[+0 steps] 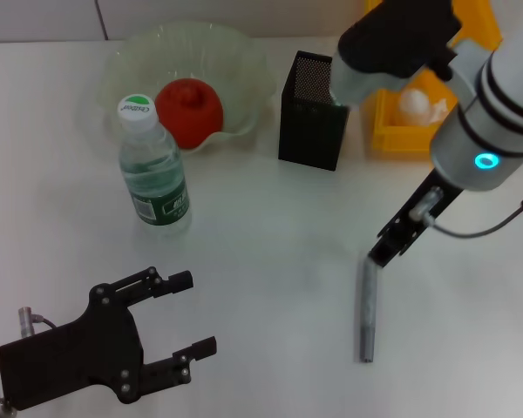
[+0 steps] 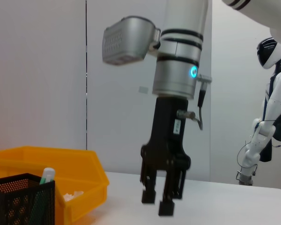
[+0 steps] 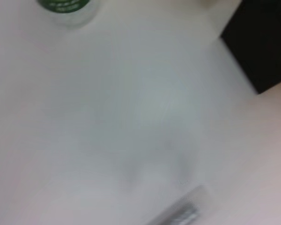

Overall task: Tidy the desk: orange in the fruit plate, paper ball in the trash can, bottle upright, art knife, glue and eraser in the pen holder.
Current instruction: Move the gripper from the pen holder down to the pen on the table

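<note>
One orange (image 1: 189, 111) in fruit plate (image 1: 244, 65), paper ball (image 1: 413, 104) in trash can (image 1: 392, 135)

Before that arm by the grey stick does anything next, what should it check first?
1. Orange in green bowl: ok.
2. Paper ball in yellow bin: ok.
3. Bottle upright: ok.
4. Grey knife in black mesh cup: not ok, it lies on the table.
5. Right gripper above the knife's far end, not yet holding it: ok.
6. Left gripper open, parked near the front edge: ok.
</note>
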`<state>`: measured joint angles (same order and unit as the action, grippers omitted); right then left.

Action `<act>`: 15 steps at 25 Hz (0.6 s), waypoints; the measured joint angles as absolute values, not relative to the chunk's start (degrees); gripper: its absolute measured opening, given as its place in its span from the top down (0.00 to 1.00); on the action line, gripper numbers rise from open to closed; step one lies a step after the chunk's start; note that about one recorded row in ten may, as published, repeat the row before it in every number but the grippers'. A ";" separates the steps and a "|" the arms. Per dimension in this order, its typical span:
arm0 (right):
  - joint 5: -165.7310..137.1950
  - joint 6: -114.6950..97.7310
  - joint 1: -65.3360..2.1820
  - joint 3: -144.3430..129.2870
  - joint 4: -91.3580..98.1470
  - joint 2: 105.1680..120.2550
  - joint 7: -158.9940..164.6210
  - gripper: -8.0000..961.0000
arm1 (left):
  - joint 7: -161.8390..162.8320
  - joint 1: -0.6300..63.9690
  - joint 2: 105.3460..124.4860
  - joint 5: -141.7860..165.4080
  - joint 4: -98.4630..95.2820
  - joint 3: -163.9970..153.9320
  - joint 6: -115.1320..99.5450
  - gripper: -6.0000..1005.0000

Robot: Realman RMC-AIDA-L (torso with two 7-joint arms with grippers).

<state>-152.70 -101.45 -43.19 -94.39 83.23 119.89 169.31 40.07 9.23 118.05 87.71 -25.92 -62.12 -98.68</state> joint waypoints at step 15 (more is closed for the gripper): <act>-147.26 -96.06 -43.58 -94.28 72.43 119.92 169.42 0.49 | 39.80 9.23 117.86 87.71 -25.92 -62.39 -98.25 0.27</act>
<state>-147.26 -96.06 -43.58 -94.28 72.43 119.92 169.43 39.80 9.23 117.86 87.71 -25.92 -62.39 -98.25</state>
